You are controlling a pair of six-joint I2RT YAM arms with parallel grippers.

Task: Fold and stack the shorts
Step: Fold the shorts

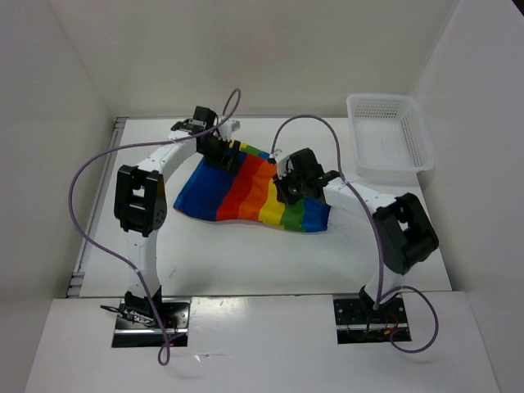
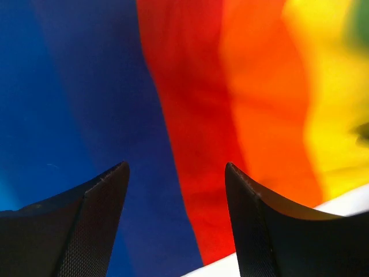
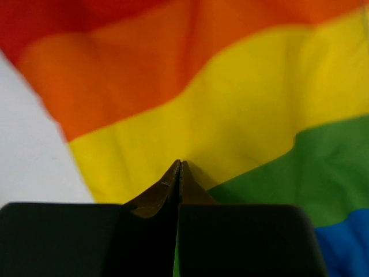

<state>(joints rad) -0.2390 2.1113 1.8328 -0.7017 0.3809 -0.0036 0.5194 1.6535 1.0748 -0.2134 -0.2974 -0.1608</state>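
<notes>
The shorts (image 1: 246, 192) lie rumpled on the white table, their stripes running from blue on the left through red, orange and yellow to green on the right. My left gripper (image 1: 228, 157) hovers open over their far edge. In the left wrist view its gripper (image 2: 176, 164) frames the blue and red stripes of the shorts (image 2: 190, 115), with nothing between the fingers. My right gripper (image 1: 288, 192) is over the yellow and green stripes. In the right wrist view its gripper (image 3: 180, 161) is shut just above the shorts (image 3: 230, 104), and I see no fabric pinched in the tips.
A white mesh basket (image 1: 419, 135) stands at the back right of the table, beyond the right arm. Purple cables loop above both arms. Bare table (image 1: 246, 254) lies between the shorts and the arm bases. White walls enclose the sides.
</notes>
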